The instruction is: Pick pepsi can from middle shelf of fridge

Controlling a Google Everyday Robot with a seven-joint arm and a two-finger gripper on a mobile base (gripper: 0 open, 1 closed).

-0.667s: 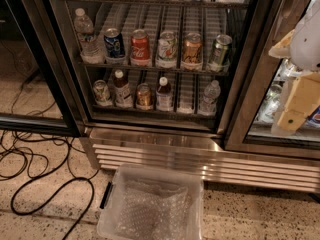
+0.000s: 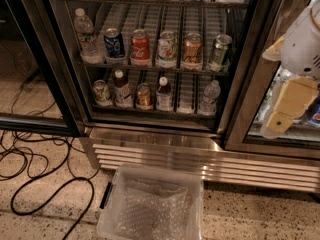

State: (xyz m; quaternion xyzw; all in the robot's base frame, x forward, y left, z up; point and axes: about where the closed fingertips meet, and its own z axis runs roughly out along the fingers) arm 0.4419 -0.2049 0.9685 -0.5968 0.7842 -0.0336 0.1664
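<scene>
The pepsi can [image 2: 114, 43], dark blue with a round logo and silver top, stands upright at the left of the middle shelf [image 2: 200, 68] of the fridge [image 2: 60, 84]. It is between a water bottle [image 2: 86, 34] and a red Coca-Cola can [image 2: 140, 47]. My gripper [image 2: 287, 104], cream-coloured on a white arm, hangs at the far right of the view in front of the fridge's right door frame. It is well apart from the pepsi can and lower than it, and it holds nothing that I can see.
Three more cans [image 2: 192, 50] stand to the right on the middle shelf. Bottles and cans [image 2: 144, 95] fill the lower shelf. A clear plastic bin [image 2: 150, 204] sits on the floor below the ribbed steel base panel [image 2: 165, 159]. Black cables [image 2: 35, 159] lie at the left.
</scene>
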